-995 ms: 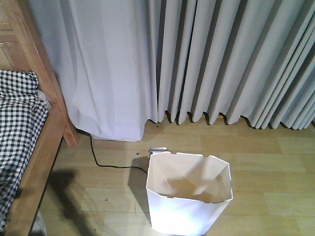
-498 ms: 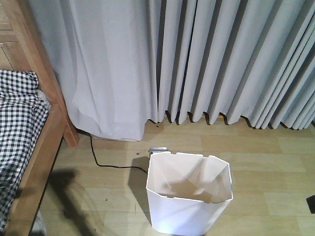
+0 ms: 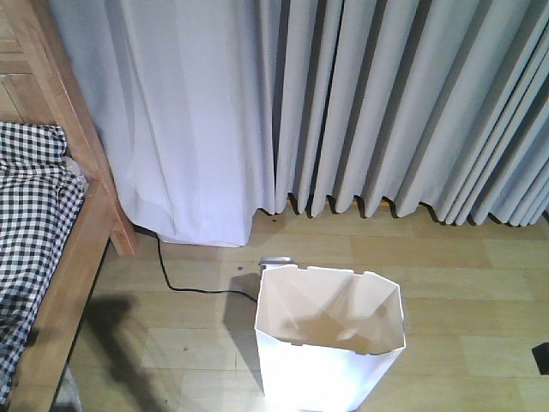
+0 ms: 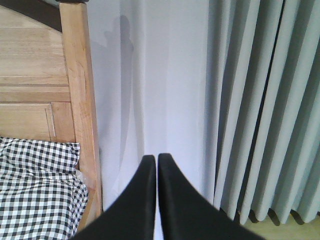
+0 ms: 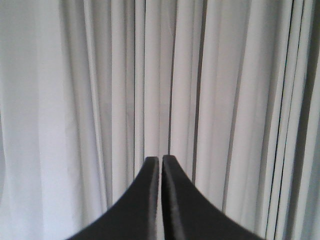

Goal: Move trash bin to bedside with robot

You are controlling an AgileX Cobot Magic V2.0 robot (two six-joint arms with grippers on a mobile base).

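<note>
The white trash bin [image 3: 330,378] stands upright on the wooden floor at the bottom middle of the front view, its cream inside showing. The bed is at the left: a light wooden frame [image 3: 81,249] with black-and-white checked bedding [image 3: 30,215], a stretch of floor apart from the bin. My left gripper [image 4: 157,158] is shut on nothing and points at the curtain beside the bed post [image 4: 80,100] and the bedding [image 4: 35,200]. My right gripper [image 5: 160,159] is shut on nothing and faces curtain folds. Only the tip of my right gripper shows in the front view.
Pale grey curtains [image 3: 386,103] hang to the floor behind the bin. A black cable [image 3: 184,287] runs over the floor from the curtain hem toward the bin. A small grey object [image 3: 276,260] lies just behind the bin's rim. The dark tip of my right gripper pokes in at the right edge.
The dark tip of my right gripper has come into the front view at the right edge, low down. The bin, the bed and the curtains stay where they were.
</note>
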